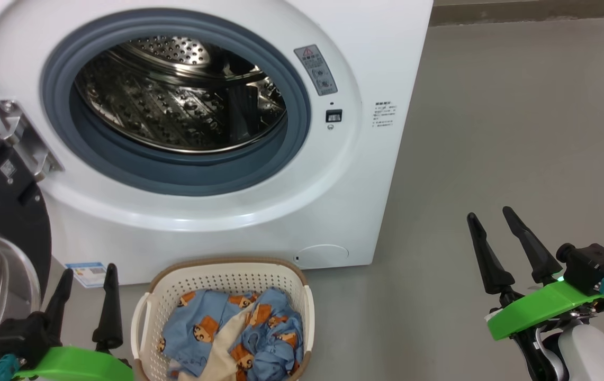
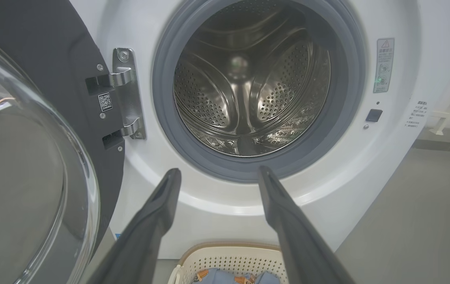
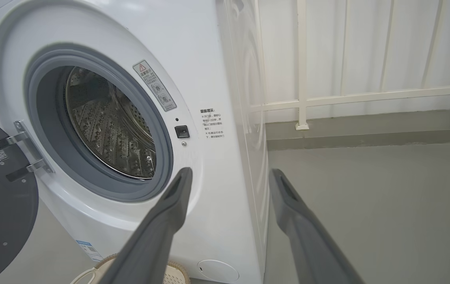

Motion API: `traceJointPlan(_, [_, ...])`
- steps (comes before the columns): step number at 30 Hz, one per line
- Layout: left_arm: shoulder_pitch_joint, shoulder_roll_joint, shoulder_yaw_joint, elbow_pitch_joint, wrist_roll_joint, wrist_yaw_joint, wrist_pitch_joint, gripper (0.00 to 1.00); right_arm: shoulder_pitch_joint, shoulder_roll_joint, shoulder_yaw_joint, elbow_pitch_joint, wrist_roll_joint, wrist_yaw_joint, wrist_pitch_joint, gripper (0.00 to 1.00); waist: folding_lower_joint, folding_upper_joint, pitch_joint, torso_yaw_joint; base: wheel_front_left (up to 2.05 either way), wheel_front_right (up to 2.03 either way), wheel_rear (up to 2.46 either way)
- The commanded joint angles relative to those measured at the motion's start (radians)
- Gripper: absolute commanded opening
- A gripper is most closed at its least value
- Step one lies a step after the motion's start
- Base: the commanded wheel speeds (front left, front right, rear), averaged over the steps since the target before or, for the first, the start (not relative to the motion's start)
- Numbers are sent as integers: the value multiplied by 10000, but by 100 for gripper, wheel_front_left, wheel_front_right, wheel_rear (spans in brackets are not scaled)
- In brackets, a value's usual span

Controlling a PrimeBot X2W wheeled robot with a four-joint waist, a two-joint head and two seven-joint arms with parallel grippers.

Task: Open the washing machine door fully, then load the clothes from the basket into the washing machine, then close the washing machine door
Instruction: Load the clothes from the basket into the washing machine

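The white washing machine [image 1: 238, 222] stands ahead, its steel drum [image 1: 180, 100] bare inside the grey gasket. Its door [image 1: 8, 211] is swung wide open to the left on a metal hinge [image 1: 24, 137], glass bowl facing me; it also appears as the door [image 2: 31, 157] and the door [image 3: 0, 213]. On the floor in front sits the cream basket [image 1: 217, 278] holding the light blue clothes [image 1: 238, 328]. My left gripper [image 1: 89, 272] is open and empty, left of the basket. My right gripper [image 1: 491, 211] is open and empty, off to the right over the floor.
Grey floor [image 1: 519, 132] stretches to the right of the machine. A white railing [image 3: 347, 94] and a low kerb run along the wall behind. A blue label sticker [image 1: 87, 272] sits low on the machine's front, by the left gripper.
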Motion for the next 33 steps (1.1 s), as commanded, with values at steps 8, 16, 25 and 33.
traceJointPlan(8, [-455, 280, 443, -201, -34, 14, -111, 100, -162, -43, 151, -273, -115, 16, -118, 100, 0, 0, -23, 23, 27, -27, 0])
traceJointPlan(16, [-467, 266, 436, -197, -13, 57, -117, 100, -152, -53, 135, -298, -122, 16, -118, 100, 0, 0, 4, 71, 0, 0, 0])
traceJointPlan(25, [-484, 277, 434, -215, -5, 95, -121, 100, -191, -39, 114, -308, -130, 16, -118, 100, 0, 0, 101, 132, 0, 0, 0])
traceJointPlan(33, [-477, 297, 444, -242, -16, 123, -123, 100, -203, -33, 117, -299, -119, 16, -118, 100, 0, 0, 138, 109, 0, 0, 0])
